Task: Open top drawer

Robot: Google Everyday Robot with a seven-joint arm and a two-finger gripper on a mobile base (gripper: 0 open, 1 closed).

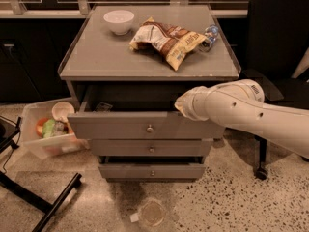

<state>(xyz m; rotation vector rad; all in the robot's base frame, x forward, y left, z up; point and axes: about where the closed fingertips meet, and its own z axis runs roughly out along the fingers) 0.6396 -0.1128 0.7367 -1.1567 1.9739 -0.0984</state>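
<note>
gripper [180, 107] at open flat grey top drawer [120, 126]

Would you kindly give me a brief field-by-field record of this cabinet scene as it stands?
top drawer: pulled out, its front ahead of the two below
pincer: at the white arm's tip, over the open drawer's right side
lower drawers: both set further back than the top one
cabinet top: white bowl, snack bag, drink can
floor, left of cabinet: clear bin holding items
</note>
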